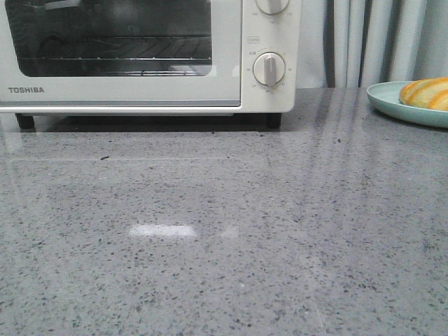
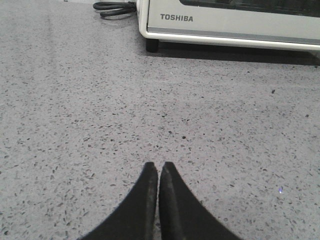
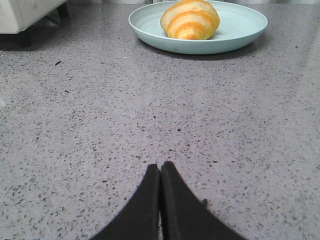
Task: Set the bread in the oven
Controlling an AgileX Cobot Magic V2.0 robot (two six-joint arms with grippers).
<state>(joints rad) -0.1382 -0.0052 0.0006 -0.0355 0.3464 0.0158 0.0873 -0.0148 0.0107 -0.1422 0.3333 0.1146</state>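
Sat untouched on the teal plate (image 1: 383, 99) at the bench's (image 1: 224, 238) two o'clock, the bread (image 1: 425, 93), well apart from the door-shut oven (image 1: 140, 56) at eleven, both arms' fingers (image 2: 158, 172) (image 3: 160, 172) pressed together, empty, nothing begun.

The striped golden bread (image 3: 190, 19) lies on its plate, well ahead of the right tool (image 3: 159, 172); the white oven (image 1: 140, 56) stands shut.
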